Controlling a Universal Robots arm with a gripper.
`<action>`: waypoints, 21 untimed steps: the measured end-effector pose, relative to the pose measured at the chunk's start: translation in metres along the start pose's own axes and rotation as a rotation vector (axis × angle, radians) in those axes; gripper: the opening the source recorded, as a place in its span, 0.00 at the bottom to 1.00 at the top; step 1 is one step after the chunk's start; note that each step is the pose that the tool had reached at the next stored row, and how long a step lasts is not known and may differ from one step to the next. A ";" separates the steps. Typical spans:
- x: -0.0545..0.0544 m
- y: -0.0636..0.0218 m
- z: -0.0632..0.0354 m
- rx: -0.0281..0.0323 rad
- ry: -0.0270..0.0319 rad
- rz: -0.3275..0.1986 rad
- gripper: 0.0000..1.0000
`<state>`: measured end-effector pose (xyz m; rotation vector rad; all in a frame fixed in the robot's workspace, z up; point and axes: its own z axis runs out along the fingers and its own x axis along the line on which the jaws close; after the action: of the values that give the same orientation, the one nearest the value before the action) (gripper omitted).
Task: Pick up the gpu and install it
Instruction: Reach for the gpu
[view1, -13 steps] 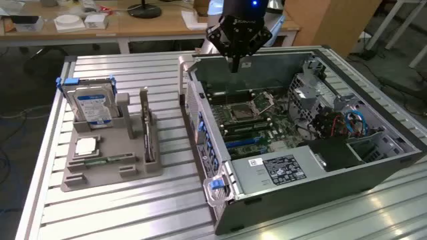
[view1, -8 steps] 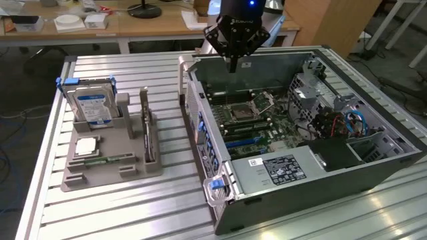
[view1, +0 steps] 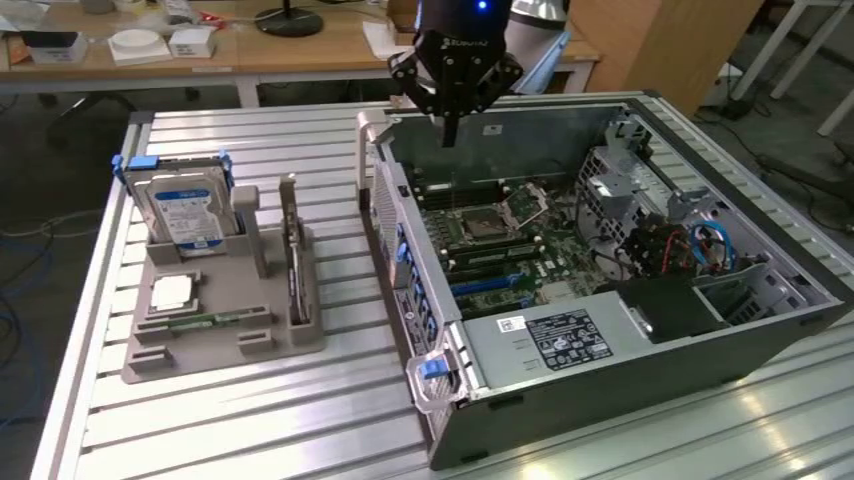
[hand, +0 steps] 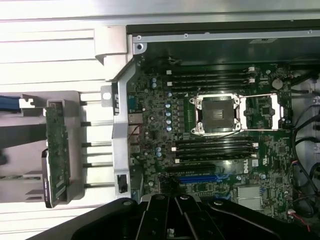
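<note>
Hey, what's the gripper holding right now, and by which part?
Nothing. The gripper is shut and empty above the computer case; the gpu stands in the grey rack, untouched.

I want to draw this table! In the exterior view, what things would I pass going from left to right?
hard drive → gpu standing on its edge → open computer case

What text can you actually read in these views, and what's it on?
"DELL" (probable reading): white logo on the motherboard, beside the blue slot.
Not legible: blue label on the hard drive.
Not legible: black-and-white label on the power supply.
Not legible: white lettering on the body of the gripper.
Not legible: any print on the gpu in its holder.
</note>
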<state>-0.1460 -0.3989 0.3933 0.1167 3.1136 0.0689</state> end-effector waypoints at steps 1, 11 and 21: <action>0.003 -0.0002 -0.0001 0.0000 0.0000 0.000 0.10; 0.030 -0.0023 -0.0008 0.0000 -0.0003 0.000 0.10; 0.062 -0.0049 -0.0016 -0.0001 -0.0005 0.000 0.10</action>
<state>-0.2086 -0.3991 0.3932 0.1164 3.1131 0.0689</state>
